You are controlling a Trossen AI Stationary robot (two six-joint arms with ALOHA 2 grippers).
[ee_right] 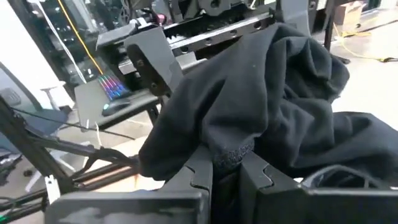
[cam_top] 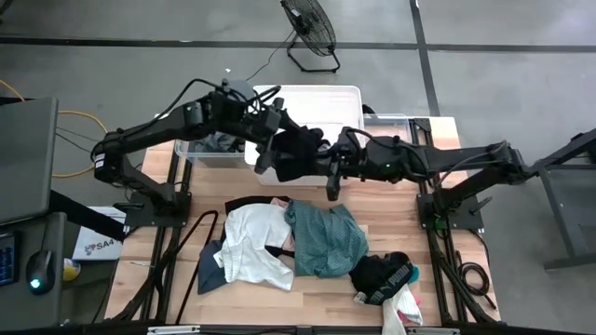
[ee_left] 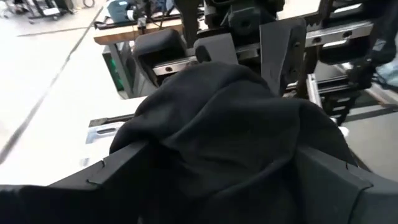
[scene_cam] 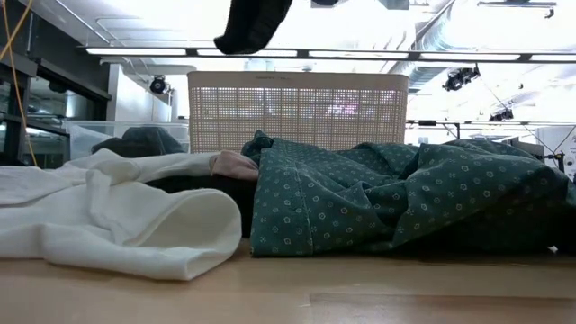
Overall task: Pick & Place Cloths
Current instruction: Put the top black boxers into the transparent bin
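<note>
A black cloth hangs bunched in the air between my two grippers, over the near edge of the white lattice basket; its lower end shows at the top of the low view. My right gripper is shut on it, coming from the table's right. My left gripper comes from the left and is open wide, with the cloth bulging between its fingers. On the table lie a white cloth, a teal cloth, a dark blue cloth and another black cloth. My left gripper pinches nothing: the black cloth's bunched upper part fills the gap between its open fingers and lies against their inner sides. My right gripper pinches a gathered fold of the black cloth between its two fingers, several layers thick. The fingers reach in nearly level from the table's right. The cloth is lifted clear and hangs slack.
Clear bins stand at the far edge, one left of the basket with a grey cloth in it, one right of it. A pink-and-white cloth lies at the near right corner. A fan stands on the floor beyond.
</note>
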